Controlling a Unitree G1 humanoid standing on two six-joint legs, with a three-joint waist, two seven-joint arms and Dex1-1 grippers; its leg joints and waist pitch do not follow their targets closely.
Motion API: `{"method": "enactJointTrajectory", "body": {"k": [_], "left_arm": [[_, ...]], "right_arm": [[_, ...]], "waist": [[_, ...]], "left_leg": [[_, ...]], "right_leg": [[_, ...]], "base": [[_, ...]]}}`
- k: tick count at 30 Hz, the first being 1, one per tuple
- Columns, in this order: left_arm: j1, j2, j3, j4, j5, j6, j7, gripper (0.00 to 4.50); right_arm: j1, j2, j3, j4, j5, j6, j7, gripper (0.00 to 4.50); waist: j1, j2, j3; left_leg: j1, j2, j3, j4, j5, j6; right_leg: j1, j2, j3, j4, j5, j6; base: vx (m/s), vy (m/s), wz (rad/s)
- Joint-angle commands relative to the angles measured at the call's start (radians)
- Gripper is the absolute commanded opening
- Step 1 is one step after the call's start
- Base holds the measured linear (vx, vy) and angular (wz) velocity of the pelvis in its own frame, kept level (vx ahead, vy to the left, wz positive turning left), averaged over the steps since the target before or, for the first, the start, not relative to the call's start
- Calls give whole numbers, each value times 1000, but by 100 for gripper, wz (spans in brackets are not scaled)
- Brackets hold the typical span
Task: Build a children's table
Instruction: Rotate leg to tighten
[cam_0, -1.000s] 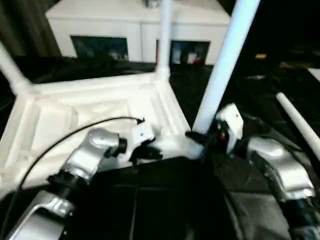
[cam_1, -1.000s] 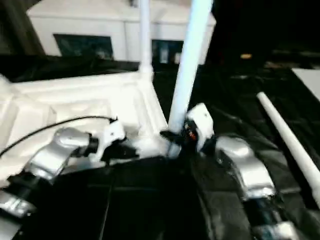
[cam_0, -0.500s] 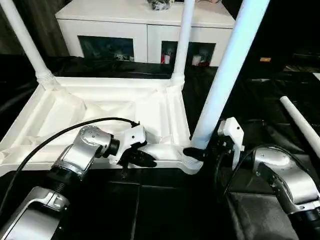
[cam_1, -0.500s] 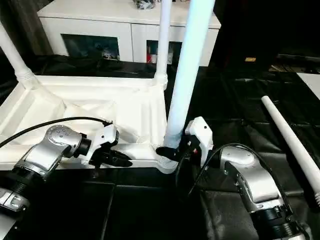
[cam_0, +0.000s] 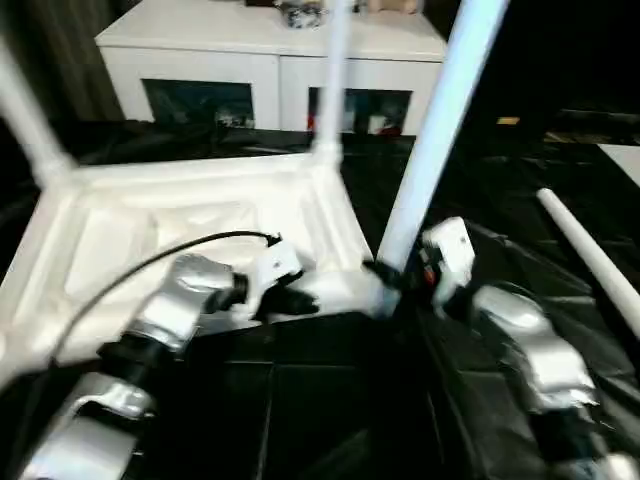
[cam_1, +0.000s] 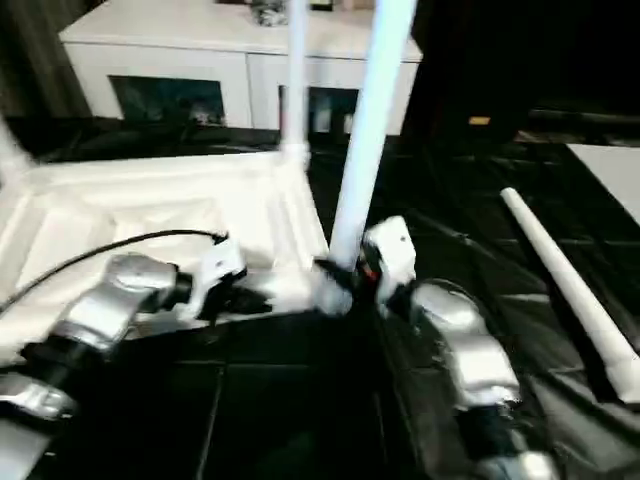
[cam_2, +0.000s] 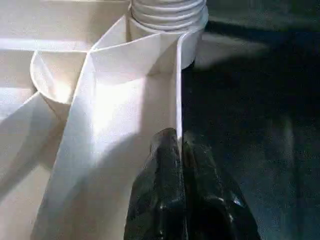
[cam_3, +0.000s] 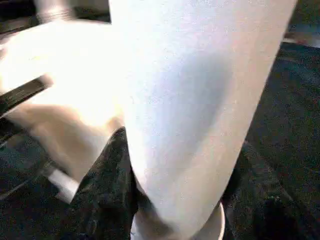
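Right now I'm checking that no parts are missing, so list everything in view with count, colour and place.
tabletop: one, white, upside down on the black floor
mounted legs: three, white, standing in corner sockets
loose leg: one, white, lying on the floor at right
cabinet: one, white with dark glass doors, behind the tabletop
left gripper: shut on the tabletop's near rim
right gripper: clasping the base of the nearest leg

upright legs (cam_0: 430, 150) crowd tabletop (cam_0: 150, 220) corners
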Motion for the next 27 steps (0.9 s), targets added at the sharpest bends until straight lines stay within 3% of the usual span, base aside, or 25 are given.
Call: {"method": "enactJointTrajectory", "body": {"k": [1,4,5,6,7,8,9,10,11,12,13,14,15,16,17,18,19,20,21,22,23,24,25,26,27], "left_arm": [[-23,-54,10,-75,-22,27,32,0],[-34,-155,13,-95,6,147,199,0],[-37,-168,18,-95,7,160,220,0],[-47,-223,34,-94,12,213,300,0],[-54,-257,39,-92,17,241,345,0],[-58,-297,46,-88,22,256,400,0],[-60,-332,43,-83,27,264,435,0],[-61,-364,37,-71,34,264,467,0],[-61,-388,34,-56,43,255,505,0],[-61,-411,31,-41,51,249,530,0],[-61,-419,27,-38,59,244,541,0],[-61,-419,27,-38,59,244,541,0],[-61,-422,22,-40,64,243,541,0],[-61,-426,21,-49,65,256,545,0],[-61,-427,21,-53,65,262,546,0],[-66,-422,24,-59,67,275,551,0],[-71,-417,30,-60,69,280,556,0],[-71,-416,31,-60,69,281,557,0],[-73,-414,34,-59,70,281,559,0],[-74,-409,37,-55,72,279,560,0],[-74,-407,38,-54,72,278,561,0],[-74,-403,40,-53,72,277,560,0],[-72,-397,42,-58,72,278,556,0],[-72,-397,42,-58,72,278,556,0],[-70,-393,42,-58,72,277,555,0]], "right_arm": [[28,16,-1,161,-68,87,-133,186],[-25,85,-19,258,-97,67,-282,186],[-30,92,-21,269,-100,63,-296,186],[-53,119,-29,314,-109,45,-347,186],[-68,138,-38,346,-110,37,-379,186],[-86,155,-52,384,-113,22,-424,186],[-102,171,-60,419,-116,7,-460,186],[-116,184,-68,448,-121,-6,-499,186],[-127,195,-76,472,-124,-16,-529,186],[-140,205,-85,495,-126,-25,-558,186],[-146,210,-92,504,-124,-27,-571,186],[-146,210,-92,504,-124,-27,-571,186],[-151,212,-96,511,-123,-28,-577,186],[-161,215,-103,527,-126,-34,-584,186],[-165,217,-106,535,-128,-37,-587,186],[-178,220,-116,557,-132,-48,-593,186],[-191,222,-123,579,-135,-60,-599,186],[-192,223,-124,582,-135,-62,-599,186],[-198,223,-126,592,-136,-67,-601,186],[-207,223,-129,605,-136,-76,-597,186],[-210,223,-127,609,-139,-79,-596,186],[-215,221,-122,614,-146,-87,-593,186],[-222,219,-111,611,-151,-100,-571,186],[-222,219,-111,611,-151,-100,-571,186],[-225,219,-109,609,-150,-109,-562,186]], "waist": [[-6,0,-39],[-20,-3,-36],[-23,1,-37],[-31,2,-34],[-34,3,-33],[-42,8,-30],[-45,15,-29],[-57,21,-25],[-55,28,-21],[-53,23,-22],[-53,19,-22],[-58,8,-21],[-64,2,-19],[-74,22,-14],[-74,22,-14],[-33,60,-3],[-4,52,-6],[5,19,-26],[-18,-40,-48],[0,-40,-39],[19,-29,-51],[27,-12,-53],[17,1,-56],[17,8,-56],[16,14,-60]], "left_leg": [[21,48,-41,-88,-483,-39],[23,46,-49,-87,-510,-41],[24,46,-51,-87,-518,-44],[29,45,-56,-88,-561,-45],[36,45,-57,-87,-585,-46],[48,45,-62,-87,-638,-45],[49,48,-64,-92,-665,-46],[44,62,-74,-113,-729,-53],[26,77,-79,-145,-796,-62],[23,80,-72,-159,-824,-66],[32,70,-65,-152,-826,-67],[64,40,-57,-108,-784,-59],[76,27,-56,-85,-744,-42],[79,24,-62,-66,-704,-26],[79,24,-62,-66,-704,-26],[-79,102,-66,-232,-946,-74],[-78,92,-35,-241,-972,-72],[39,65,4,-197,-829,-26],[72,37,-23,-100,-685,-29],[28,12,-42,1,-381,-3],[-13,28,-60,-17,-245,15],[-63,45,-67,-76,-87,5],[-43,53,-67,-90,-113,-9],[-36,54,-64,-90,-173,-15],[-18,54,-58,-88,-261,-29]], "right_leg": [[11,-57,29,-104,-645,-108],[10,-58,17,-114,-703,-77],[11,-58,14,-113,-705,-75],[11,-52,-2,-127,-710,-56],[7,-51,-9,-134,-710,-50],[6,-42,-28,-147,-691,-37],[11,-42,-35,-146,-667,-41],[29,-37,-50,-137,-582,-48],[53,-28,-48,-101,-495,-57],[58,-28,-34,-79,-436,-73],[45,-31,-33,-91,-470,-75],[8,-46,-42,-148,-637,-49],[-4,-53,-57,-176,-735,-22],[13,-50,-119,-210,-829,48],[13,-50,-119,-210,-829,48],[163,-19,-71,97,-362,-34],[144,-4,-71,101,-218,-44],[46,-14,-7,59,-316,-55],[11,-60,27,-26,-557,-23],[12,-148,45,-127,-943,-5],[57,-165,67,-109,-904,-13],[81,-104,32,-62,-577,-48],[65,-64,14,-40,-344,-91],[60,-57,16,-38,-296,-114],[51,-58,24,-37,-237,-157]], "base": [[0,0,0],[0,0,0],[0,0,0],[0,0,0],[0,0,0],[0,0,0],[0,0,0],[0,0,0],[-11,51,1],[0,0,0],[0,0,0],[0,0,0],[0,0,0],[0,0,0],[0,0,0],[-64,4,-6],[-64,4,-6],[-17,-48,26],[84,-136,11],[84,-136,11],[100,-88,-36],[91,-2,-33],[91,-2,-33],[0,0,0],[0,0,0]]}}
